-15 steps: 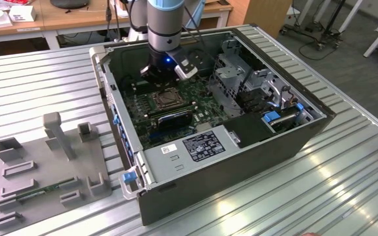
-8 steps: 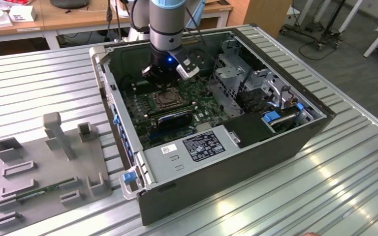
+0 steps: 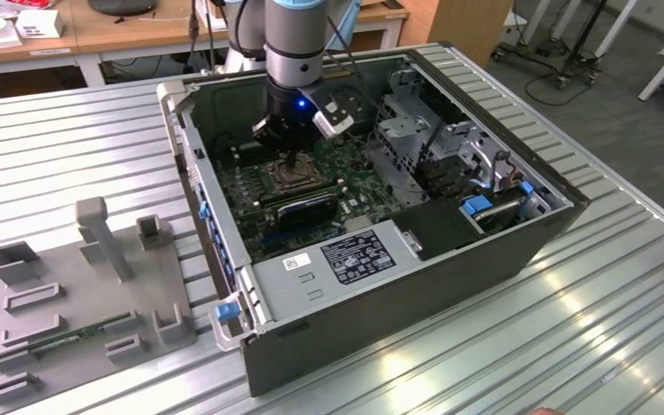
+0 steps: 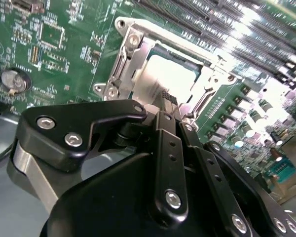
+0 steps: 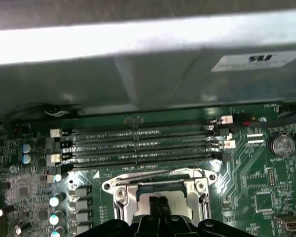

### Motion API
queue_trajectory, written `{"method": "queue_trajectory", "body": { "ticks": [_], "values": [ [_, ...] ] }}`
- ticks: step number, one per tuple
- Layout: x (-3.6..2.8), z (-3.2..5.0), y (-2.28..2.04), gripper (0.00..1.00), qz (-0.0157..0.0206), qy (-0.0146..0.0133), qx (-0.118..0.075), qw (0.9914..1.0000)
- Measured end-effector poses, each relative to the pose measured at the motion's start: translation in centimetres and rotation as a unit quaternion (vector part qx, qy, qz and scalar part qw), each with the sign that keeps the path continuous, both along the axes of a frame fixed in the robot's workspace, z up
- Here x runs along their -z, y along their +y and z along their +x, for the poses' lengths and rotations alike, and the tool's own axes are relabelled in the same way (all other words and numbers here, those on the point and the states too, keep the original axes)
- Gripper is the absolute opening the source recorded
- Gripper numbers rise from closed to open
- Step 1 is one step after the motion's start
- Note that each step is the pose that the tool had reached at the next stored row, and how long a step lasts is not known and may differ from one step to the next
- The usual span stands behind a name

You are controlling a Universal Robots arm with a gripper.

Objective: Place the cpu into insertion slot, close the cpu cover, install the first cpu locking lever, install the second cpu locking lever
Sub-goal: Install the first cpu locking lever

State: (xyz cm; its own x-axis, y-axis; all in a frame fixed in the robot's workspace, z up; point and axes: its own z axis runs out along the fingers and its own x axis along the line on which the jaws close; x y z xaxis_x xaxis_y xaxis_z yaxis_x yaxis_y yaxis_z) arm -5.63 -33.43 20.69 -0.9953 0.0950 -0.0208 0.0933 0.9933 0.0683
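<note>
Hanging tool [image 5: 160, 201] over cpu [image 5: 178, 202], in insertion slot [image 5: 119, 196]

cpu [image 4: 163, 74]: silvery, flat, seated in insertion slot [image 3: 290, 179], on the green board [image 3: 349, 160] toward the exterior view's left. cpu cover [image 5: 158, 174]: silver frame, looks down around it.

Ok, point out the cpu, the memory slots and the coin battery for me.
cpu [image 4: 163, 74], second wrist view, its silvery top.
memory slots [image 5: 138, 145], first wrist view, middle of the rows.
coin battery [image 5: 282, 144], first wrist view, its round face.
</note>
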Motion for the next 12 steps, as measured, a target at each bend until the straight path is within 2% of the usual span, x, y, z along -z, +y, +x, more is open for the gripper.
{"method": "queue_trajectory", "body": {
  "ticks": [4, 7, 8, 9, 10, 12],
  "values": [
    [0.00, 0.00, 0.00, 0.11, -0.0090, 0.0000, 0.000, 0.99996],
    [0.00, -0.01, -0.01, 0.11, -0.0094, -0.0001, -0.001, 0.99995],
    [-0.01, -0.03, -0.01, 0.11, -0.0095, -0.0012, -0.002, 0.99995],
    [-0.01, -0.04, 0.00, 0.11, -0.0095, -0.0037, -0.004, 0.99994],
    [-0.01, -0.05, 0.00, 0.11, -0.0095, -0.0074, -0.006, 0.99991],
    [0.01, -0.06, 0.00, 0.11, -0.0094, -0.0177, -0.009, 0.99976]
  ]
}}
